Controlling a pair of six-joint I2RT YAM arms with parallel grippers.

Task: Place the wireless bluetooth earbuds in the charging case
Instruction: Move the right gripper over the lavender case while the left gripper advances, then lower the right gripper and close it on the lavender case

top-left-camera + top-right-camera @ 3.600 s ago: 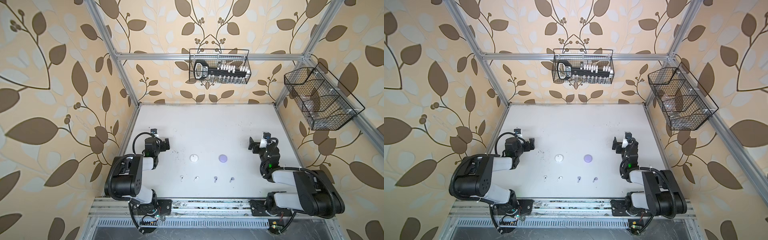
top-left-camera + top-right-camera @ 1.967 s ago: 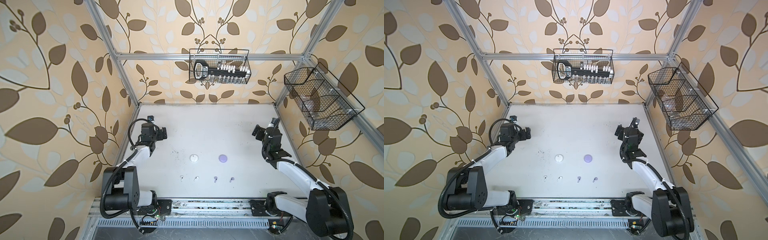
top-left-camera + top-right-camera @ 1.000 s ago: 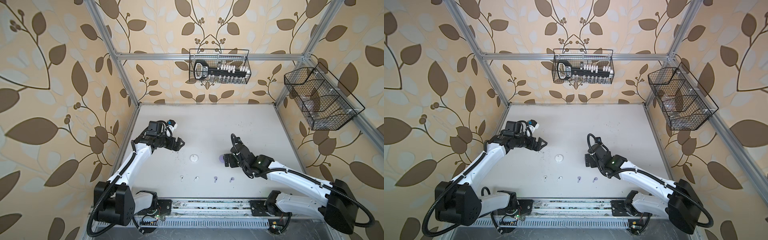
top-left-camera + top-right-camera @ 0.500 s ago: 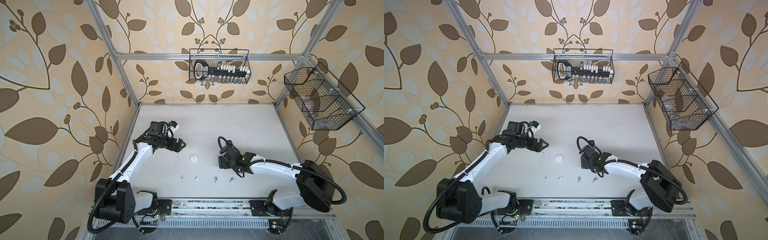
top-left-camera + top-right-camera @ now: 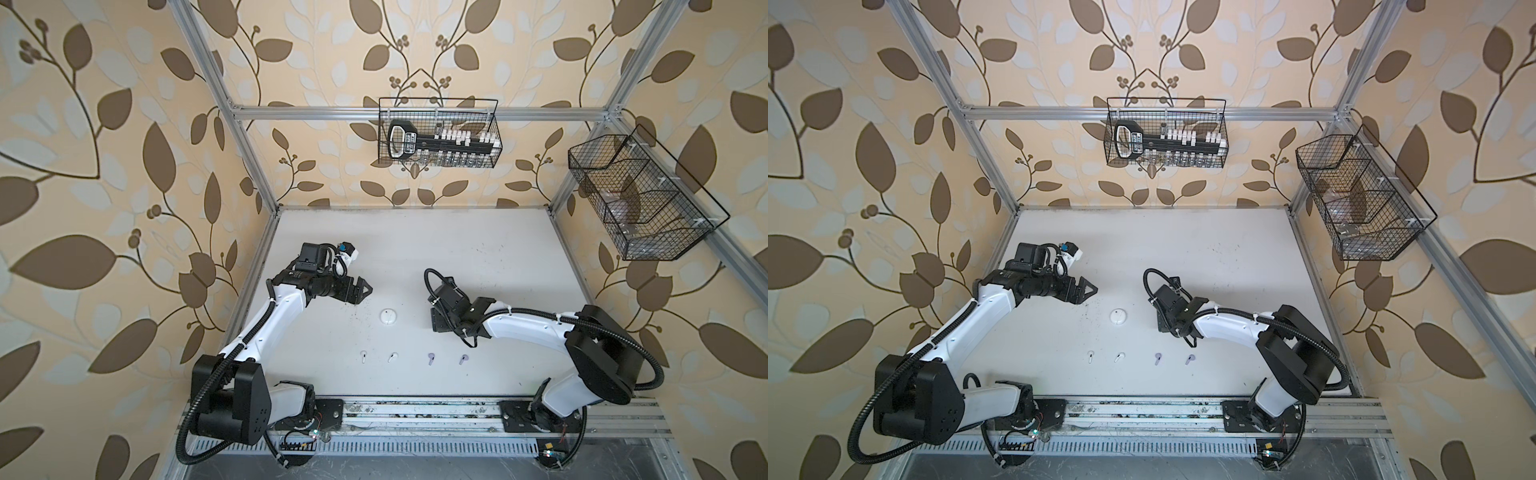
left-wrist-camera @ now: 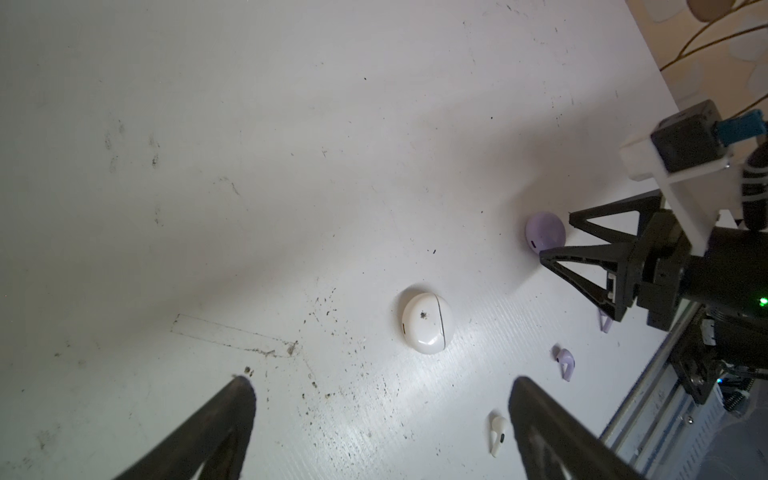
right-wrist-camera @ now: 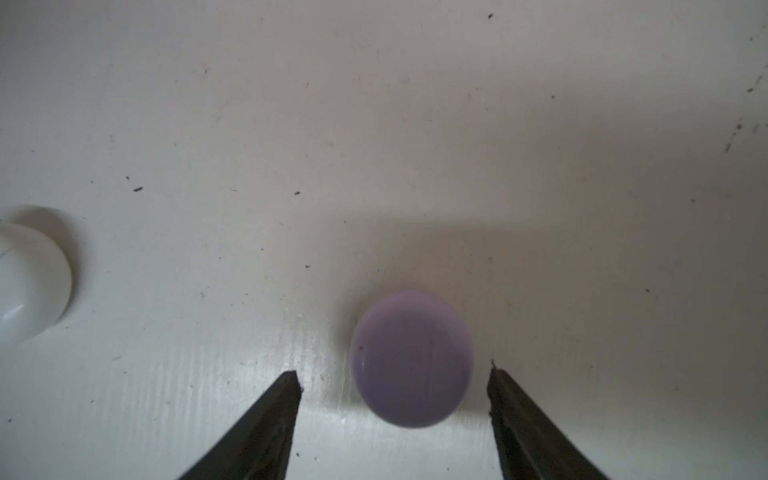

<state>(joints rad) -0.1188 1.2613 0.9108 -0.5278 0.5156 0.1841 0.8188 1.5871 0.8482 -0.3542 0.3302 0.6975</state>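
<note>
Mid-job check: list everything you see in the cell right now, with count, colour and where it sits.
white earbuds: 2, white, left half of the row near the table's front edge
lavender earbuds: 2, pale lavender, right half of that row
white case: 1, white, closed, mid-table behind the row
lavender case: 1, lavender, closed, mid-table, right of white case
wire baskets: 2, black, back wall and right wall
table: 1, white, scuffed
left gripper: 1, black, open, empty, near white case
right gripper: 1, black, open, astride lavender case, not touching
</note>
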